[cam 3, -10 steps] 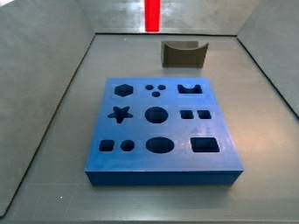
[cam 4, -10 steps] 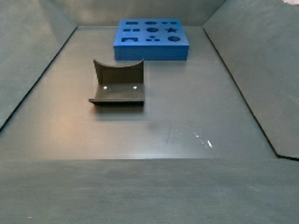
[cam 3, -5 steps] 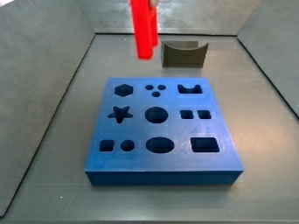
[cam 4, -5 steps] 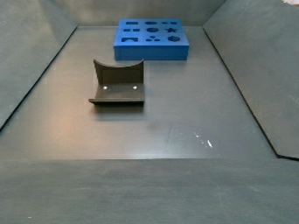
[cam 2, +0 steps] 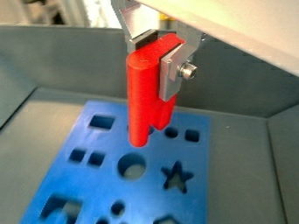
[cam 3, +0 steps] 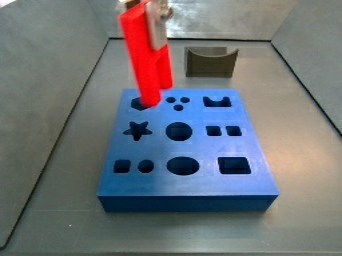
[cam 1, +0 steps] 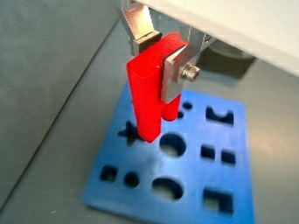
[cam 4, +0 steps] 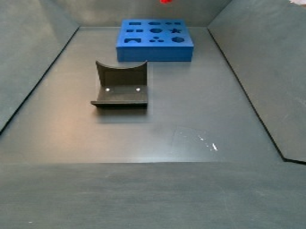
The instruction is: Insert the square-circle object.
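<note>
Down from the far wall came the gripper (cam 1: 163, 54), its jaws clamped on the upright square-circle object (cam 3: 143, 58), which hung over the blue block (cam 3: 186, 150); it needed squaring above the matching square-and-circle holes (cam 3: 223, 131) before lowering.

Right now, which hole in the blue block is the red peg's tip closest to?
In a side view, the hexagonal corner hole of the blue block: the red peg, in the gripper, hangs over it.

Claw (cam 1: 159, 61) of silver metal grips glossy red plastic peg (cam 1: 149, 98).
</note>
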{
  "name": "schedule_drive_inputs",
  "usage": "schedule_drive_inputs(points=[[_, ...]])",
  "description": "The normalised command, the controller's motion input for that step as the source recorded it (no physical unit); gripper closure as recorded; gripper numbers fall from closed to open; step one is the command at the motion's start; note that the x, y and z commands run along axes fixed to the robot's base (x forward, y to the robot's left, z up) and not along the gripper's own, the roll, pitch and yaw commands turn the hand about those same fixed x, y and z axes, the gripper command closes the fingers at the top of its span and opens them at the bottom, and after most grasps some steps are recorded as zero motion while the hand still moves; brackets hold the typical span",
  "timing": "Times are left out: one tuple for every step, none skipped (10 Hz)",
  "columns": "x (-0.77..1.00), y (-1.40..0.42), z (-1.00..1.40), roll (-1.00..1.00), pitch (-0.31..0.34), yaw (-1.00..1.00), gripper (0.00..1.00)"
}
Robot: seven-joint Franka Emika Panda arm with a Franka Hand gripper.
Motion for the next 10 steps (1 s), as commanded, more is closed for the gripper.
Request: schedule_drive_inputs(points=[[-0.12,-0.30,-0.29,0.19,0.119,-0.83,1.00],[-0.08,-0.21,-0.39,0.15,0.086,-0.91,1.00],[-0.08,-0.21,-0.39,0.15,0.086,-0.91,1.00],[-0.08,-0.20,-0.39,0.16,0.084,-0.91,1.00],[-0.09,-0.10,-0.37,0.14,0.097,-0.91,1.00],[-0.09,0.00,-0.36,0.12,0.123,-0.89,1.00],[-0.09,0.00,-0.34,0.12,0.131,-0.89,1.00],[-0.11,0.00,-0.30,0.13,0.143,-0.87,1.00],[-0.11,0.00,-0.29,0.13,0.147,-0.87,1.00],[-0.12,0.00,-0.26,0.15,0.156,-0.85,1.00]])
